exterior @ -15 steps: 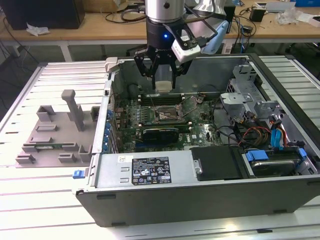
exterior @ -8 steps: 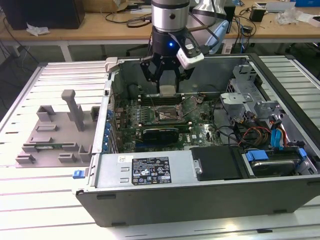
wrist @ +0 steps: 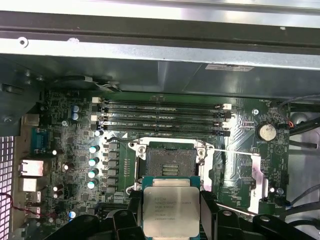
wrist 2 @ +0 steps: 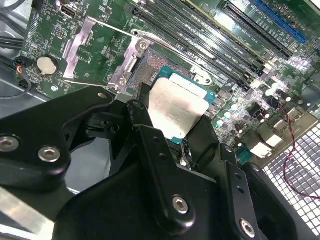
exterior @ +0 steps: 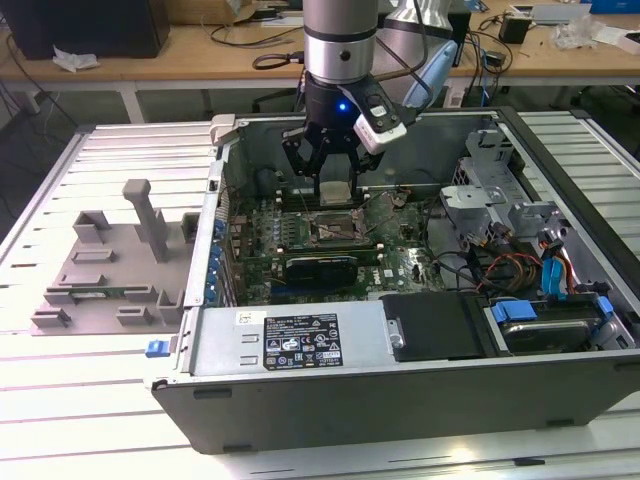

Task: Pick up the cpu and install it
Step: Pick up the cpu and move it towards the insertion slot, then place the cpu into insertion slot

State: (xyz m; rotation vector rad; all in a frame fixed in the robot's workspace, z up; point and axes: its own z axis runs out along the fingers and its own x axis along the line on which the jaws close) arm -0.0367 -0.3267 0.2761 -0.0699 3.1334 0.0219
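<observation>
The cpu (exterior: pixel 334 193) (wrist 2: pixel 176 111) (wrist: pixel 170 210), a small square chip with a silvery top and green edge, hangs between my black fingers. My gripper (exterior: pixel 334 190) (wrist 2: pixel 172 120) (wrist: pixel 170 212) is shut on it, inside the open computer case, a little above the motherboard. The dark metal-framed socket (exterior: pixel 333 228) (wrist: pixel 170 162) (wrist 2: pixel 150 70) lies open just below and ahead of the chip, with its retention frame (wrist 2: pixel 80 47) folded back. The chip is apart from the socket.
The green motherboard (exterior: pixel 290 225) (wrist: pixel 65 125) carries memory slots (wrist: pixel 165 115) and capacitors beside the socket. Case walls (exterior: pixel 225 150), drive cages (exterior: pixel 500 190) and cables (exterior: pixel 540 270) surround it. A grey fixture tray (exterior: pixel 110 270) with upright posts stands at the exterior view's left.
</observation>
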